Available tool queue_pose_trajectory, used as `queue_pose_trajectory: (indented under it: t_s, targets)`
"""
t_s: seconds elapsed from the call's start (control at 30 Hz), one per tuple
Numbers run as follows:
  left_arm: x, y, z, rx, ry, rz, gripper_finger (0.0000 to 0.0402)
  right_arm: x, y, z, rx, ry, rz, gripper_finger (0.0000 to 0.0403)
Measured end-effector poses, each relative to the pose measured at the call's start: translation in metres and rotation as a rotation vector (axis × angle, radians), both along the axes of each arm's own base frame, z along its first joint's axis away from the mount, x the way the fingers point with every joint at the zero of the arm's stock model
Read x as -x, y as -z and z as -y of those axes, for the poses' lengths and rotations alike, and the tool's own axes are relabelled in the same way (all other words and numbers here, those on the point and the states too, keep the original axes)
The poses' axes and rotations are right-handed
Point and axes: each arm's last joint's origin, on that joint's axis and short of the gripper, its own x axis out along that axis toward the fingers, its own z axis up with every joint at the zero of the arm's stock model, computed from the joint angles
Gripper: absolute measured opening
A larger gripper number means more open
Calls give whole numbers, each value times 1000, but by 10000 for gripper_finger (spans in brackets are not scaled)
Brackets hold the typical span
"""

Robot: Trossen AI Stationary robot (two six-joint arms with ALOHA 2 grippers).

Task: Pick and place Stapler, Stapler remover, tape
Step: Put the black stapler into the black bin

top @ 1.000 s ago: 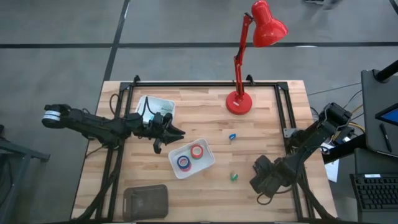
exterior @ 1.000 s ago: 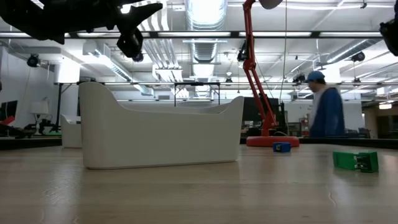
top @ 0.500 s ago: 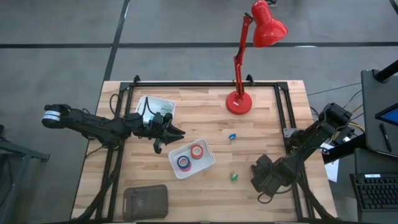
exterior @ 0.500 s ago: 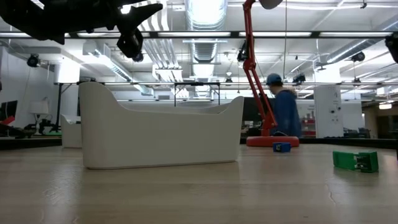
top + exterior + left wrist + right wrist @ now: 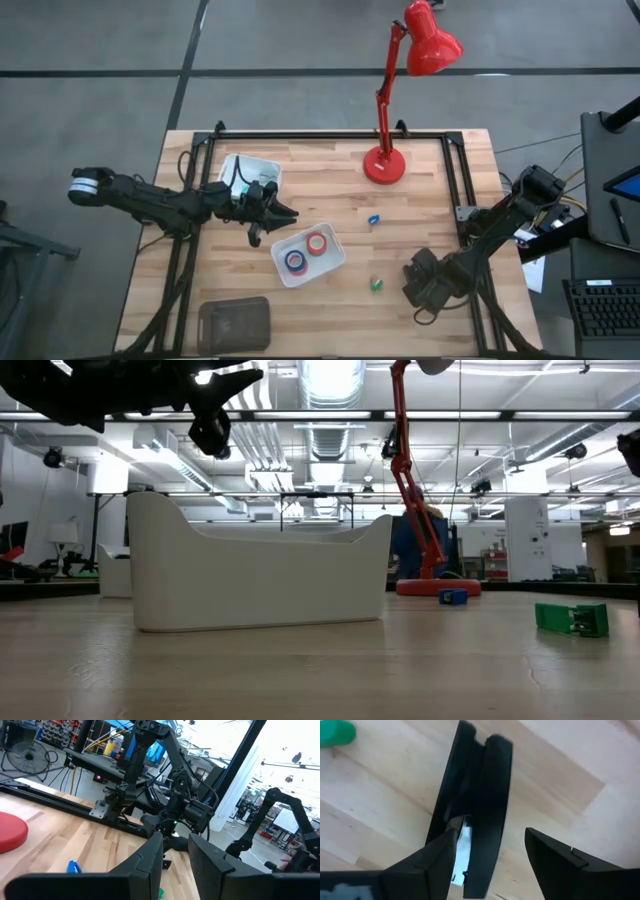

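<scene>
The black oblong stapler [image 5: 480, 815] lies on the wood between the fingers of my right gripper [image 5: 487, 855], which is open and low over the table near its right near corner [image 5: 425, 288]. My gripper hides the stapler in the high view. A blue tape roll [image 5: 295, 261] and a red tape roll [image 5: 317, 243] lie flat in a white tray [image 5: 330, 262]. My left gripper [image 5: 282, 212] hovers high, left of that tray, open by a narrow gap [image 5: 175, 862] and holding nothing. My right gripper stands astride the stapler, its fingers along the stapler's length. One finger [image 5: 427, 865] is close to the stapler's side [image 5: 451, 837], but I cannot tell whether it touches. The stapler rests on the table.
A small green object [image 5: 377, 285] and a small blue one [image 5: 373, 219] lie on the wood right of the tray. A second white tray [image 5: 250, 170] sits behind the left gripper, a dark tray [image 5: 234, 323] at the near edge, a red lamp's base [image 5: 383, 164] at the far side.
A person beyond the table has walked toward the left, behind the lamp. At the right edge of the low view, the dark part of my right arm has sunk a little. The left arm and the things on the table have kept still.
</scene>
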Motion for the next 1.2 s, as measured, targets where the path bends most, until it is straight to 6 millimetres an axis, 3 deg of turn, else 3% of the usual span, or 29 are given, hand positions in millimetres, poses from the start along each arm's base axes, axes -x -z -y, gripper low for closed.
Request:
queue_pose_trajectory:
  t_s: [0.33, 0.67, 1.0, 1.2]
  targets:
    - [0, 0, 0, 0, 0, 1, 97, 2, 9, 2, -17, 3, 8, 207]
    - [0, 1, 0, 24, 3, -9, 97, 2, 10, 4, 14, -20, 29, 81]
    - [1, -4, 5, -21, 23, 42, 97, -4, 2, 4, 112, -89, 161, 73]
    - [1, -5, 14, -58, 53, 77, 97, -13, -23, 3, 204, -137, 345, 73]
